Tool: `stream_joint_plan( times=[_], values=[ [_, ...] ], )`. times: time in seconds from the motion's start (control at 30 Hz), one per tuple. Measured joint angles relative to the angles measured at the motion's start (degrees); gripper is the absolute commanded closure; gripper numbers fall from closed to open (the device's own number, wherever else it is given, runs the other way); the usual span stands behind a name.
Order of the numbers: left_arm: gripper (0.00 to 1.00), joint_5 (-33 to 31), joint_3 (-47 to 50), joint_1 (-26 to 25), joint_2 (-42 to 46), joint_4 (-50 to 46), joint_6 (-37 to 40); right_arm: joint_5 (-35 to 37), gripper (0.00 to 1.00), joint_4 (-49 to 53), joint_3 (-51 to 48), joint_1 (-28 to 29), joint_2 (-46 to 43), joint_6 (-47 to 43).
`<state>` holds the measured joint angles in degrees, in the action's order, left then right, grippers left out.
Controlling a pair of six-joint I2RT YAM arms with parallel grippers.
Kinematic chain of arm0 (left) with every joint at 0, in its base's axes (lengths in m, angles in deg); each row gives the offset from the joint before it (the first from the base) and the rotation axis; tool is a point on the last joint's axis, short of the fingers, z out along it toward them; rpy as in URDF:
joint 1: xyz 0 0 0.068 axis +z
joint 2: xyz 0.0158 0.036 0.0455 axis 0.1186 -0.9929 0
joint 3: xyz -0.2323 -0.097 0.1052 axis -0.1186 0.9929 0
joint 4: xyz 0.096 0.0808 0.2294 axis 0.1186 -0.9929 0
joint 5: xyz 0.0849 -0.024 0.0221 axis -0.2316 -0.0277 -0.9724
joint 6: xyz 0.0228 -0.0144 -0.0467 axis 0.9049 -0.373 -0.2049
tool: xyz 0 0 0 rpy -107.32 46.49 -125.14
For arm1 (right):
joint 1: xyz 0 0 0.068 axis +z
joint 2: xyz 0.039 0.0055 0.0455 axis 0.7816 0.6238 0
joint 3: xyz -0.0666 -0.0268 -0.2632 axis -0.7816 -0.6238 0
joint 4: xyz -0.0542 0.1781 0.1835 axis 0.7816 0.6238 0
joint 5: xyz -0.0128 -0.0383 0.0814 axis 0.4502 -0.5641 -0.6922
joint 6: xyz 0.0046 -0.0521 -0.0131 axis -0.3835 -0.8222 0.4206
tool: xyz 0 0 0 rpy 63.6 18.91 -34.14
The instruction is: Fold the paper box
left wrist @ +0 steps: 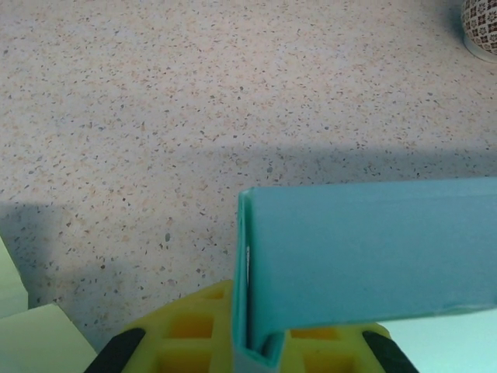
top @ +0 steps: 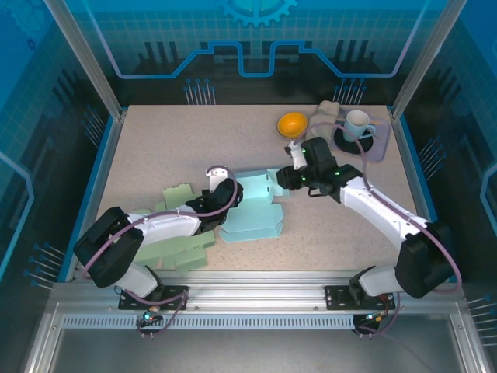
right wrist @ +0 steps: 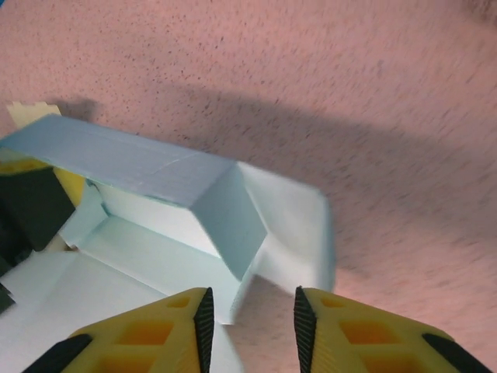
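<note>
The paper box is positioned mid-way across the table. One upright wall is pinched in the left gripper. The right gripper is parted narrowly beside a flap, nothing gripped.

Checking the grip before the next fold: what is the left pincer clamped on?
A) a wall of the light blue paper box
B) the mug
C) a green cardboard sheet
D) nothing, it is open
A: in the left wrist view the left pincer is shut on an upright panel of the light blue paper box, which rises from between its yellow pads.
</note>
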<state>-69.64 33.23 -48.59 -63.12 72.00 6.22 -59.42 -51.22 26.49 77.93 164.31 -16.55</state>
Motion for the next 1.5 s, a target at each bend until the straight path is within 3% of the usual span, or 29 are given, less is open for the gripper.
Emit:
stream_joint_plan(
  times=[0.33,0.57,1.03,1.5],
  values=[
    [1.0,1.0,2.9,0.0,2.8,7.1,6.5,-11.4,0.54,2.0,-4.6,-10.8,-2.2,-37.7],
    [1.0,4.0,6.4,0.0,5.6,10.6,8.8,-17.4,0.52,2.5,-7.8,-13.1,-1.7,-51.0],
    [1.0,6.5,6.6,0.0,7.5,12.1,9.0,-27.6,0.52,1.4,-7.5,-11.0,1.8,-52.2],
    [1.0,6.4,6.6,0.4,7.5,11.8,8.9,-26.0,0.52,-1.6,-6.7,-6.8,3.7,-46.2]
  ],
)
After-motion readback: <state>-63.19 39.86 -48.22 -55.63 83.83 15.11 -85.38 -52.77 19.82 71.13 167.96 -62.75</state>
